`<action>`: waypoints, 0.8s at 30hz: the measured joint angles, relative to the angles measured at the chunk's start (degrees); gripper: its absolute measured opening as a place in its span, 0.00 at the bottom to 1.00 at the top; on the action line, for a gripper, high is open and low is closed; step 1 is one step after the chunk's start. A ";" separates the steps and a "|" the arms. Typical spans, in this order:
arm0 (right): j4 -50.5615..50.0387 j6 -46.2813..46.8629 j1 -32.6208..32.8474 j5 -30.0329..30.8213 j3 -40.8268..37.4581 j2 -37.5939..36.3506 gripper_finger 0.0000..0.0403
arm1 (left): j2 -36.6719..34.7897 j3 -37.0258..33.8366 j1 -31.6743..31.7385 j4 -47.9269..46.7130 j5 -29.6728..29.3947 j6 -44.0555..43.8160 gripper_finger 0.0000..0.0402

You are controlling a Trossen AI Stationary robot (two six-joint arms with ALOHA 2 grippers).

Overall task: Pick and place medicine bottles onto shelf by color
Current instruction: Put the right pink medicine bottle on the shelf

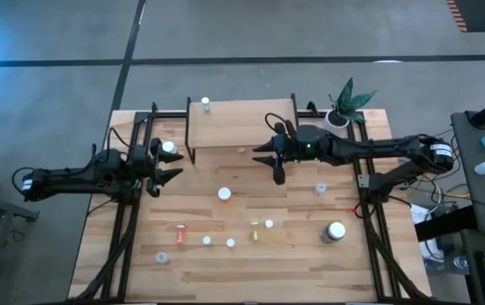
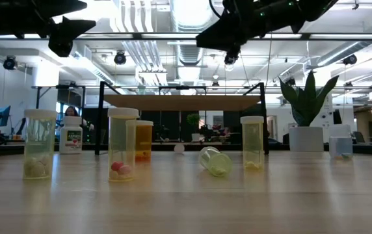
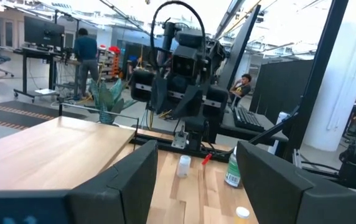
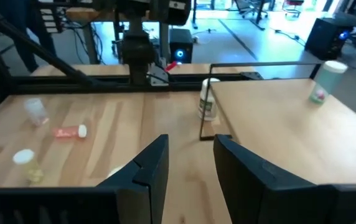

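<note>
The shelf (image 1: 238,125) stands at the table's far middle, and one clear white-capped bottle (image 1: 205,104) stands on its far left corner. Several medicine bottles stand or lie on the table in front of it, among them a white-capped one (image 1: 224,194) and a pink-red one (image 1: 181,233) on its side. My right gripper (image 1: 268,161) hovers open just off the shelf's near edge, pointing toward the table's left, with nothing between its fingers (image 4: 190,155). My left gripper (image 1: 173,167) waits open at the table's left, beside a white bottle (image 1: 169,147) that stands by the shelf's left leg.
A potted plant (image 1: 344,106) stands at the far right corner. A larger white-capped bottle (image 1: 336,231) and a clear one (image 1: 320,188) stand on the right side. Black frame rails (image 1: 124,229) run along both table sides. Bare planks lie between the shelf and the bottles.
</note>
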 joint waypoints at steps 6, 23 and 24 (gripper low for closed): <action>0.45 0.48 1.23 3.01 -2.01 0.00 0.29 | 0.16 -0.01 0.00 -0.04 -0.04 0.41 0.51; 0.77 0.11 6.72 10.53 -4.03 0.00 0.29 | 0.38 -0.01 -0.02 0.60 -0.71 1.97 0.51; 0.82 0.41 6.90 10.64 -4.18 0.00 0.29 | 0.38 -0.01 0.01 0.91 -0.80 1.96 0.51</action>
